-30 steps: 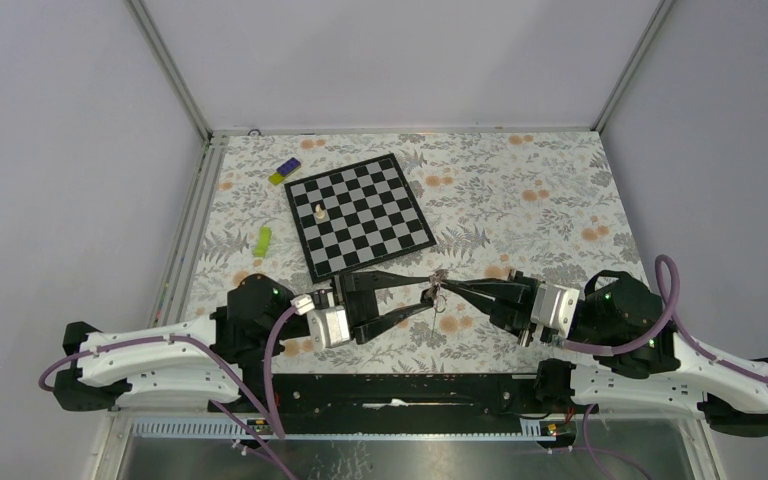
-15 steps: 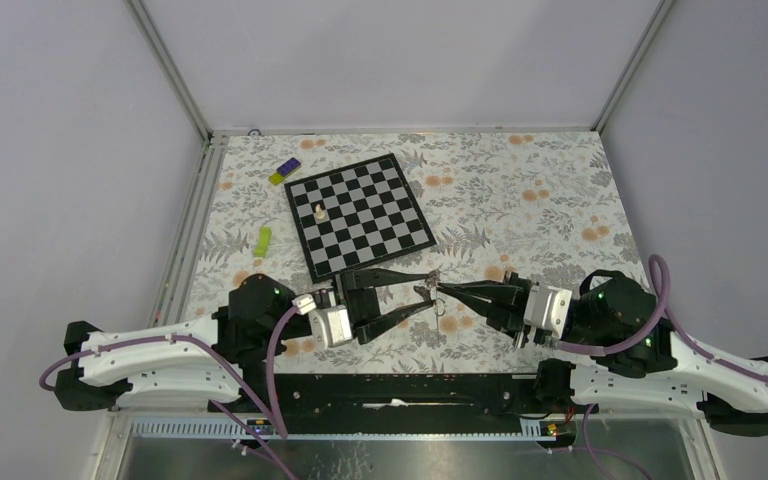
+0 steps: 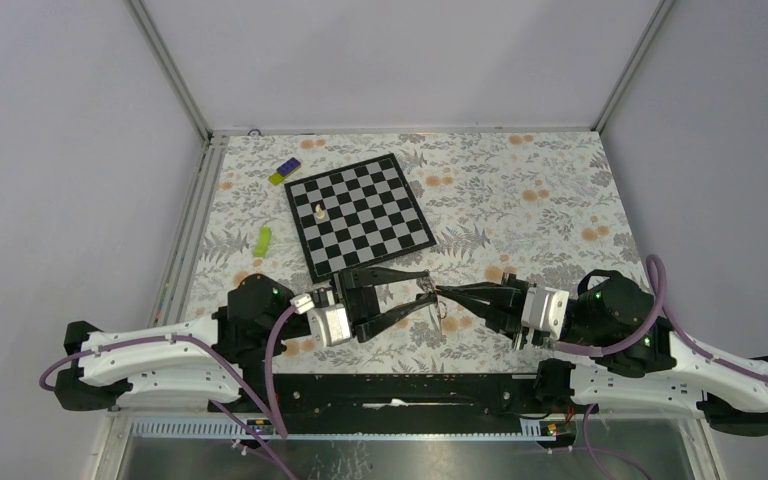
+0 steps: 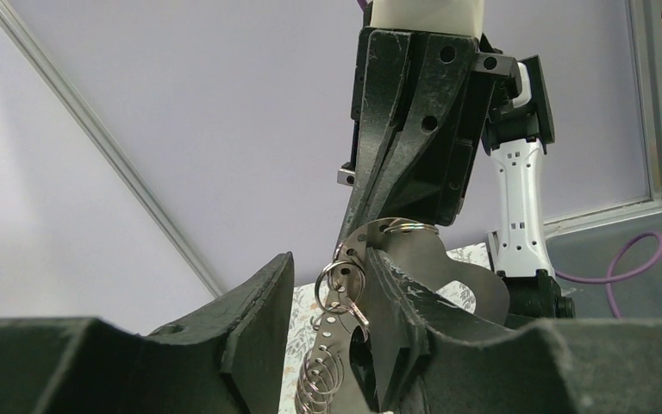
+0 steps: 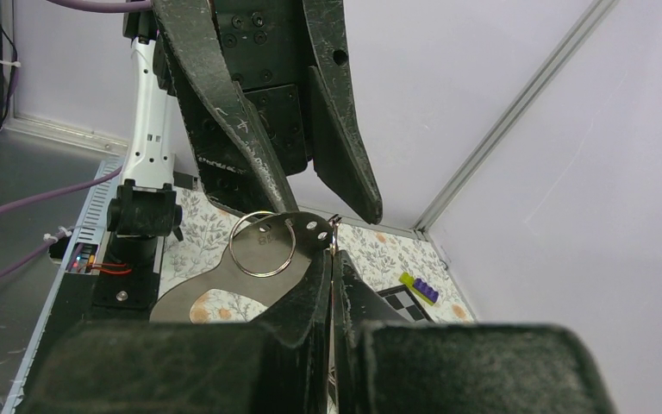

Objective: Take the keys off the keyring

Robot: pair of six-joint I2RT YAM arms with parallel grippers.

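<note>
The keys [image 3: 438, 298] hang as a small silvery bunch above the floral table, between my two grippers. In the left wrist view a holed metal strip [image 4: 332, 332] and small wire rings [image 4: 340, 285] sit between my left gripper's [image 4: 329, 263] parted fingers, close to the right finger [image 4: 396, 302]. A flat key plate [image 5: 224, 289] carries the keyring [image 5: 263, 244], a wire loop. My right gripper [image 5: 332, 254] is shut on a thin wire ring seen edge-on. In the top view the left gripper [image 3: 426, 288] faces the right gripper [image 3: 440, 292] tip to tip.
A chessboard [image 3: 360, 215] lies just beyond the grippers with a white chess piece [image 3: 318, 211] on it. A purple and yellow block [image 3: 284, 171] and a green block [image 3: 263, 240] lie near the table's left rail. Walls enclose the table.
The right arm has slid slightly left towards the left gripper, carrying the bunch with it. The hanging part now dangles lower. The left gripper has barely moved.
</note>
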